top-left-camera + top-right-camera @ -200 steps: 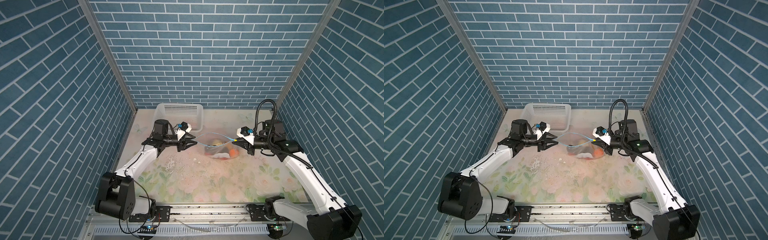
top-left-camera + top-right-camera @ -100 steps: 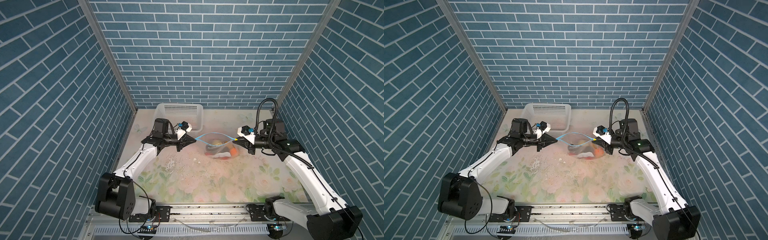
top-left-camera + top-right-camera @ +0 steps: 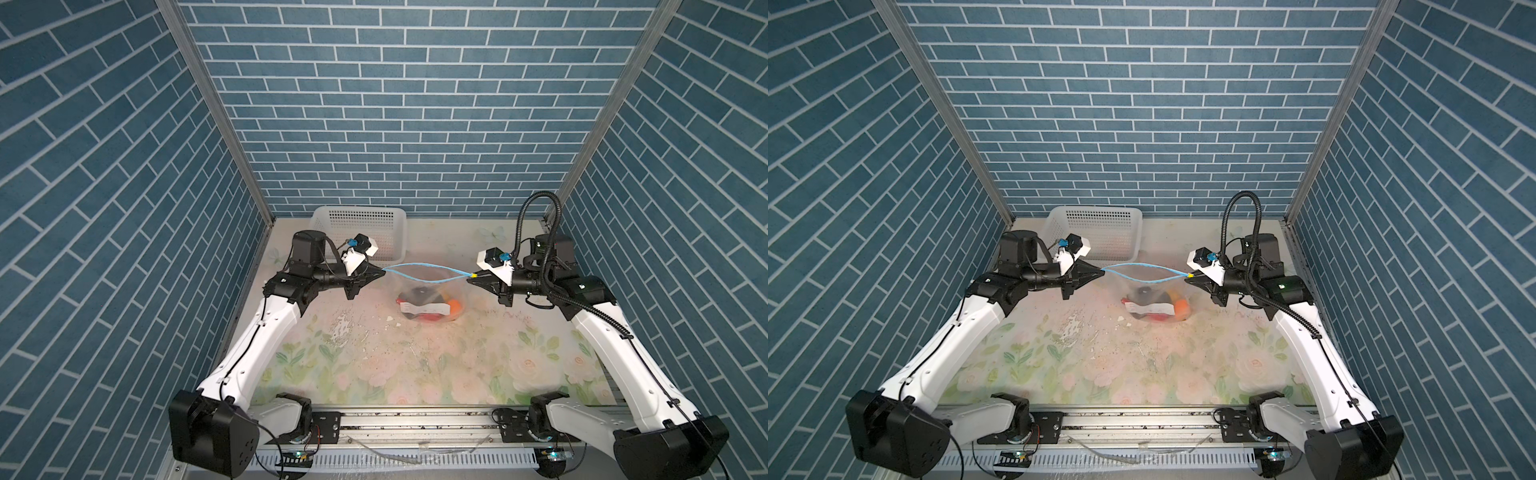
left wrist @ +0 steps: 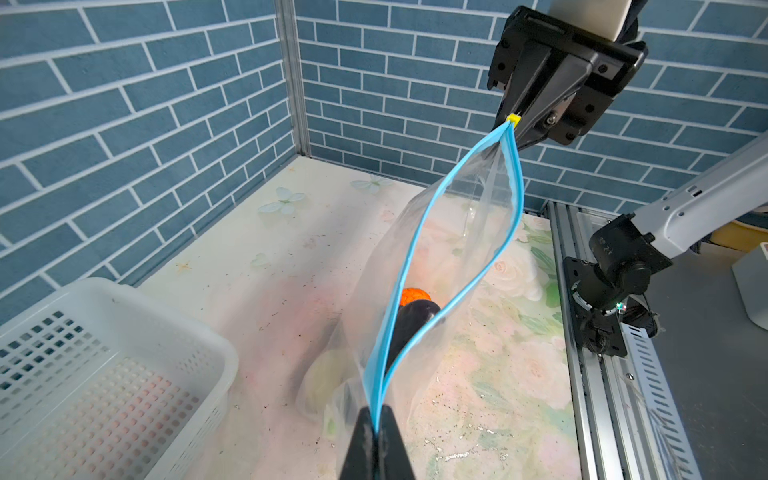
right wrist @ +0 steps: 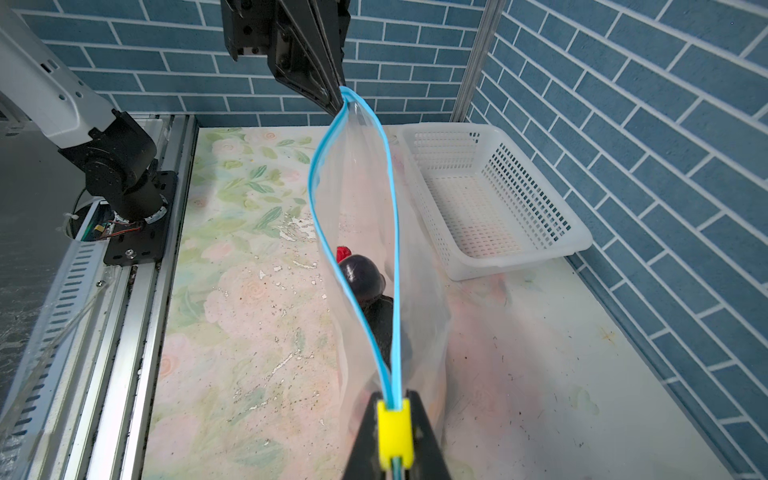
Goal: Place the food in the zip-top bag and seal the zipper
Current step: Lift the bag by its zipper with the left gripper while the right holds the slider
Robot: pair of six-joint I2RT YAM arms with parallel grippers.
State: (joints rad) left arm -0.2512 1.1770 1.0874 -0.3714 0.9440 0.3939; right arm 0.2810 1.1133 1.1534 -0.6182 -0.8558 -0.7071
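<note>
Step in hand: sealing, by my reading, since the food is inside and the mouth gapes.
Zip-top bag (image 3: 455, 291): hangs between the two tools at mid-worktop (image 3: 374, 361), toward the far side, with its mouth lifted and its bottom resting on the worktop.
Zipper (image 5: 397, 249): two blue strips bowed apart into a lens that meet only at the ends.
Left tool (image 4: 377, 411): clenched on the zipper's left end.
Right tool (image 5: 394, 399): clenched at the right end, with the yellow slider tab (image 5: 394, 432) between its jaws.
Doing it well: let the left tool anchor. Pull the strips straight and taut until they lie together, then draw the slider tab leftward along that line, level and without twist.
Watch for: slack film bunching ahead of the slider tab, or the tab slipping from the jaws.
Basket (image 3: 357, 220): white and perforated, at far left just behind the left tool, with nothing in it.
Bag contents: the food sits heaped at the bottom behind a white label (image 3: 426, 308). It includes an orange lump (image 3: 456, 306), a rounded black piece (image 5: 361, 276) and a red piece (image 5: 343, 251). No food shows outside the bag.
</note>
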